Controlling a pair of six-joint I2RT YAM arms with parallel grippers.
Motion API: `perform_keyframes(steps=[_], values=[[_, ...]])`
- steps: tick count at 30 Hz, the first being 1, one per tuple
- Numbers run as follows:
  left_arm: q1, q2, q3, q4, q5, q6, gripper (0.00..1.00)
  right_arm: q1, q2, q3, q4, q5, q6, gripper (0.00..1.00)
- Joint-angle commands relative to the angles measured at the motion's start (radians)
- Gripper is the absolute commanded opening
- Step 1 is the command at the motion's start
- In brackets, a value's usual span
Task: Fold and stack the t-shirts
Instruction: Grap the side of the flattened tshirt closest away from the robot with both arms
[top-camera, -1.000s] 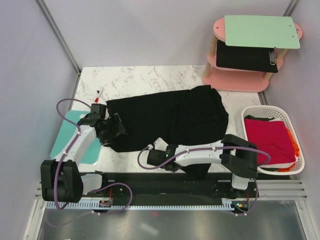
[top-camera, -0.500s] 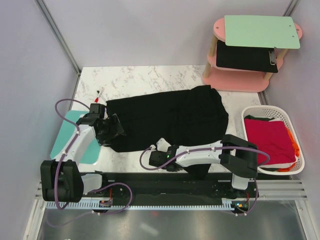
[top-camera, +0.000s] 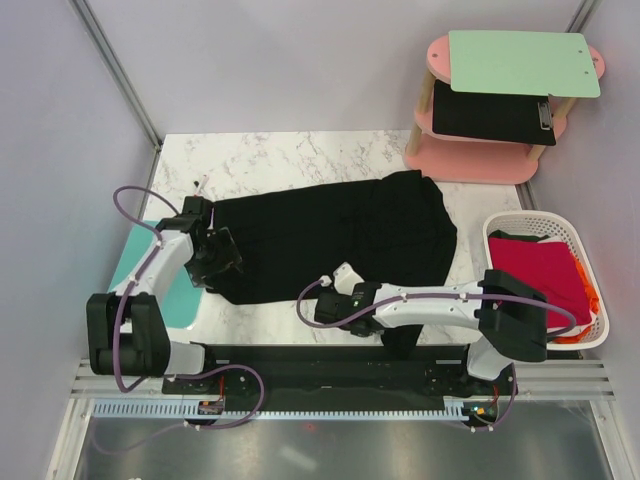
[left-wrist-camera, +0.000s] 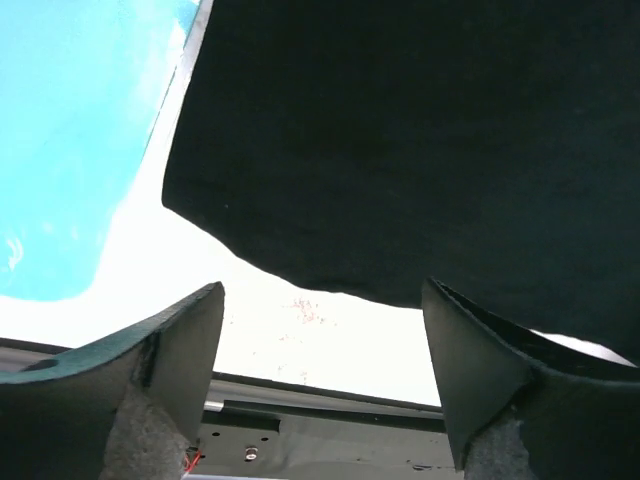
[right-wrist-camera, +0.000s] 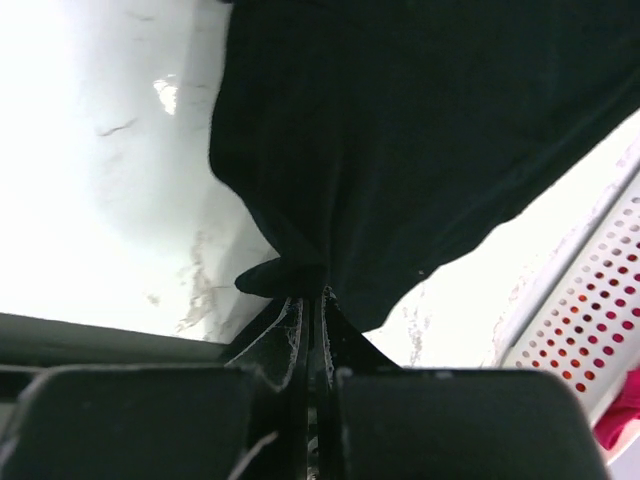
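Right gripper (right-wrist-camera: 310, 292) was pinched on the near hem of the big black cloth t-shirt (top-camera: 340, 235) spread across the white marble worktop (top-camera: 270, 160), ready to pull a fold I'd guess. The left gripper (left-wrist-camera: 322, 292) hung open over its left corner.

Overhead view: bright, even, diffuse light; faint soft shadows on the worktop (top-camera: 270, 160); sharp throughout.
Left wrist view: worktop just ahead of the left tool (left-wrist-camera: 322, 295) blown out white; black t-shirt (left-wrist-camera: 420, 140) beyond it a textureless dark; fingers (left-wrist-camera: 170, 350) blurred.
Right wrist view: glare left of the right tool (right-wrist-camera: 310, 298); tool body out of focus.
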Motion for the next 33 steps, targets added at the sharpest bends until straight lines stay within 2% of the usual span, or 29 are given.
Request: perform_keyframes(steps=[1,5,12,15,16,17,20,29,33], values=[[0.005,0.077,0.043,-0.034,-0.034,0.042,0.83,-0.029,-0.060,0.003,-0.032,0.056,-0.006,0.00],[0.003,0.132,0.032,-0.012,-0.046,0.050,0.74,-0.046,-0.075,0.019,-0.046,0.065,-0.018,0.00],[-0.003,0.206,0.035,0.002,-0.042,0.071,0.66,-0.064,-0.090,0.048,-0.059,0.069,-0.024,0.00],[-0.006,0.246,0.035,0.008,-0.055,0.079,0.54,-0.071,-0.094,0.063,-0.064,0.067,-0.028,0.00],[-0.006,0.263,0.033,0.011,-0.063,0.079,0.49,-0.074,-0.092,0.074,-0.064,0.069,-0.029,0.00],[-0.008,0.270,0.030,0.016,-0.077,0.077,0.33,-0.074,-0.092,0.078,-0.067,0.072,-0.031,0.00],[-0.009,0.280,0.020,0.029,-0.095,0.079,0.02,-0.072,-0.091,0.097,-0.078,0.079,-0.029,0.00],[-0.009,0.116,0.044,0.017,-0.036,0.099,0.02,-0.077,-0.140,0.114,-0.095,0.142,-0.026,0.00],[-0.009,0.074,0.095,-0.015,-0.039,0.108,0.02,-0.089,-0.137,0.132,-0.096,0.257,-0.035,0.00]])
